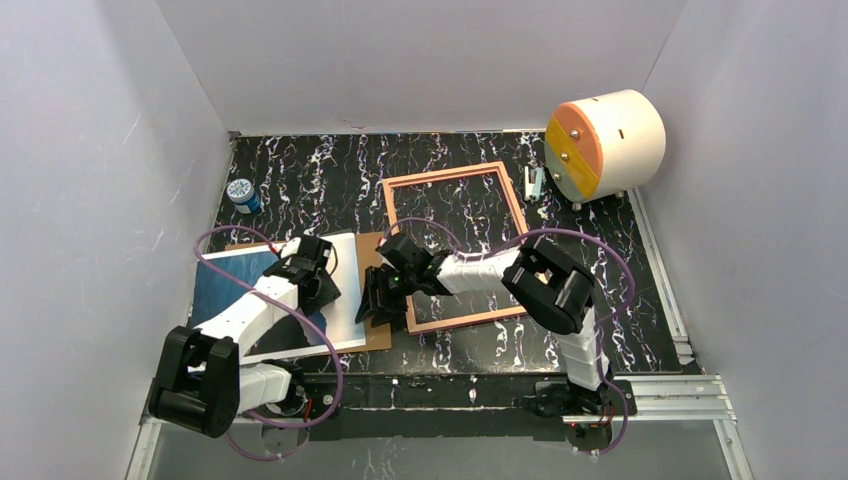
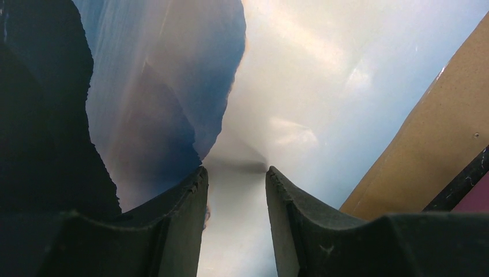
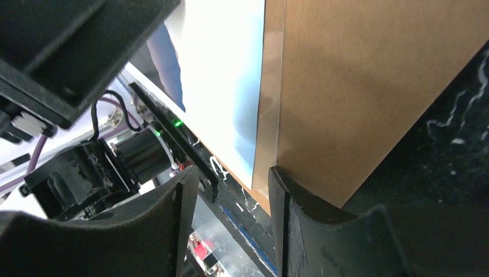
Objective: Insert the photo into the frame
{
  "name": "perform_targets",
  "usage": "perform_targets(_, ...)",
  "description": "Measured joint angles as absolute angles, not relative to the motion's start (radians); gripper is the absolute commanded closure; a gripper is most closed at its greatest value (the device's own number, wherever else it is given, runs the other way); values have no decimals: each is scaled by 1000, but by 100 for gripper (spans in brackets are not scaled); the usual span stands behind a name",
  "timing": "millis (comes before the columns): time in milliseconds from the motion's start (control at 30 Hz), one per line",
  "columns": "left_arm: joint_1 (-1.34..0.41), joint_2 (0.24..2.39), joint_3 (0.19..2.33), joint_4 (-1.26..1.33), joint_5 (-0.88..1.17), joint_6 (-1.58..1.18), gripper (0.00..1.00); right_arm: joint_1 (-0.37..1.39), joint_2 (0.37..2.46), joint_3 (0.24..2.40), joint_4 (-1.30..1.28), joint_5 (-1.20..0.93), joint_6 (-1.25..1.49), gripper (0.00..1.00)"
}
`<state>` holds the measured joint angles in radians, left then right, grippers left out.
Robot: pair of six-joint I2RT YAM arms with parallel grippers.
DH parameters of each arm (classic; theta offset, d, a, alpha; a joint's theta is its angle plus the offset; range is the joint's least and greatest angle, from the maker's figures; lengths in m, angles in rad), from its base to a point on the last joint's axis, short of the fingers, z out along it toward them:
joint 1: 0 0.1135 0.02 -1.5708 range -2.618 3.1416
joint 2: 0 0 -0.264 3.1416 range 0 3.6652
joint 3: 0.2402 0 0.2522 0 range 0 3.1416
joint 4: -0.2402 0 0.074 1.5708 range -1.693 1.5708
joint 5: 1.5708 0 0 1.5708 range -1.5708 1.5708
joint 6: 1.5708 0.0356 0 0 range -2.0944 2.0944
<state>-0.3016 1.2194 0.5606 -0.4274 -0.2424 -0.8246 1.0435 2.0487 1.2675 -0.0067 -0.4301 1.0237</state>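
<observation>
The photo (image 1: 225, 290) lies picture side up at the left, on a brown backing board (image 1: 370, 250) that sticks out along its right side. My left gripper (image 1: 312, 280) points down onto the photo (image 2: 288, 86), open, with its fingertips (image 2: 199, 176) at the print and only the print's surface showing between them. The frame (image 1: 470, 320) lies flat at the centre right, the marbled table showing through it. Between photo and frame, my right gripper (image 1: 385, 295) is open at the near right corner of the backing board (image 3: 369, 86). One of its fingertips (image 3: 275, 176) is against that corner, beside the photo (image 3: 230, 86).
A white drum with an orange face (image 1: 605, 145) stands at the back right, a small clip-like object (image 1: 533, 185) beside it. A small blue-lidded jar (image 1: 242, 193) stands at the back left. Grey walls enclose the table, and a metal rail (image 1: 660, 270) runs along its right side.
</observation>
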Motion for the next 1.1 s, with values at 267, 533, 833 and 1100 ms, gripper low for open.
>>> perform_targets(267,-296,1218,557,-419,-233,-827,62,1050,1985,1158,134,-439,1067,45)
perform_targets(533,-283,1189,499,-247,-119,-874,62,1050,1809,1094,116,-278,1020,46)
perform_targets(833,-284,1218,476,-83,142,-944,51,1039,1721,1090,28,-94,967,46)
perform_targets(1100,-299,1237,724,-409,20,-808,34,1032,1729,1106,-123,-39,957,45)
